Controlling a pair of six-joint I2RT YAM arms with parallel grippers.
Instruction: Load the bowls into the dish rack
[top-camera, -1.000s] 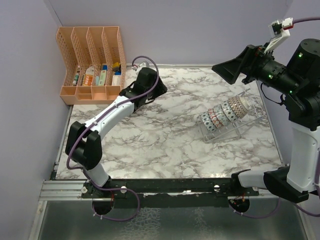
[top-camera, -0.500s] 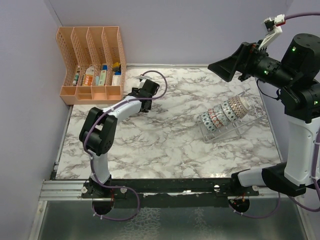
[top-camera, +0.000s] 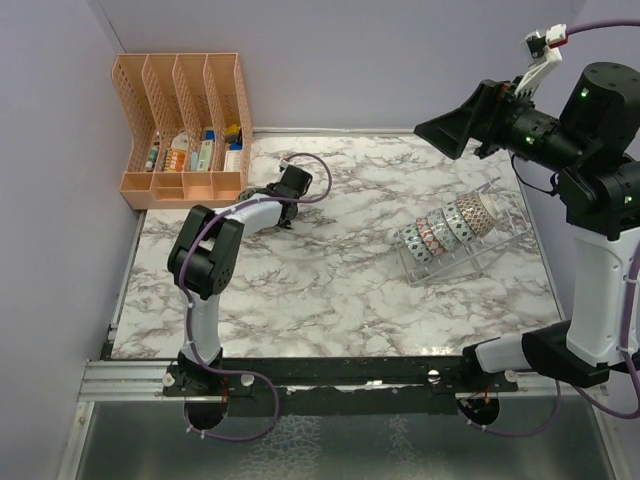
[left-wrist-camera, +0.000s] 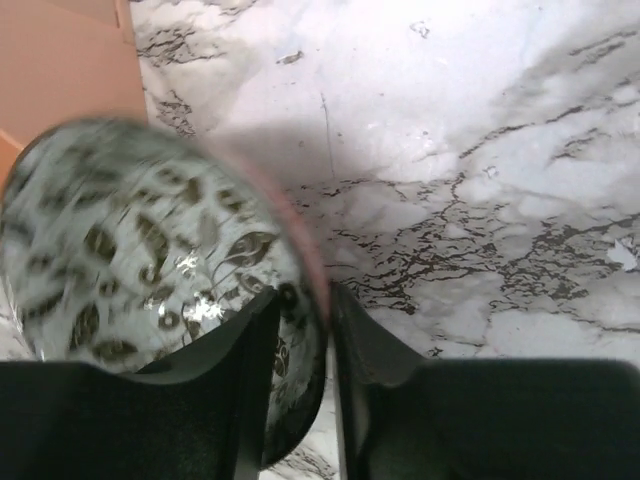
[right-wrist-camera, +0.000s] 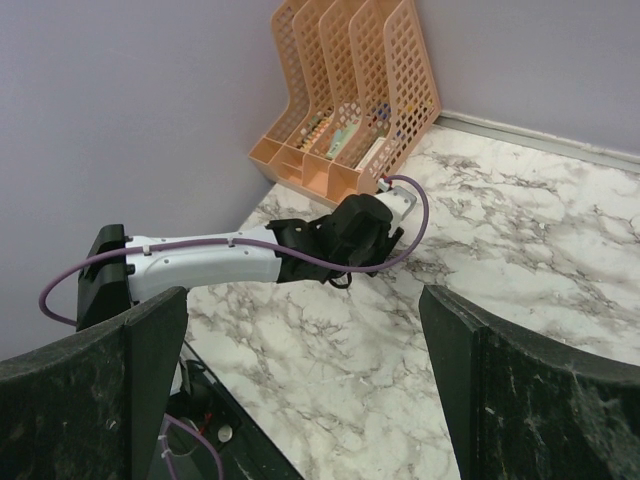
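My left gripper (left-wrist-camera: 305, 300) is shut on the rim of a bowl (left-wrist-camera: 130, 240) with a pinkish rim and a white inside with dark leaf patterns, one finger inside and one outside. The bowl stands on the marble table. In the top view my left gripper (top-camera: 287, 190) is at the table's back left and hides this bowl. The clear dish rack (top-camera: 480, 258) stands at the right with several patterned bowls (top-camera: 445, 228) on edge in a row. My right gripper (top-camera: 440, 132) is open, empty, and raised high above the table's back right; it also shows in the right wrist view (right-wrist-camera: 300, 300).
A peach slotted file organizer (top-camera: 185, 125) with small items stands at the back left corner, close to my left gripper; its side shows in the left wrist view (left-wrist-camera: 60, 70). Purple walls close the left and back. The black base rail (top-camera: 330, 375) runs along the near edge.
My left arm has folded its elbow up and back, and the gripper has moved a little nearer and left. My right gripper has edged slightly up and left.
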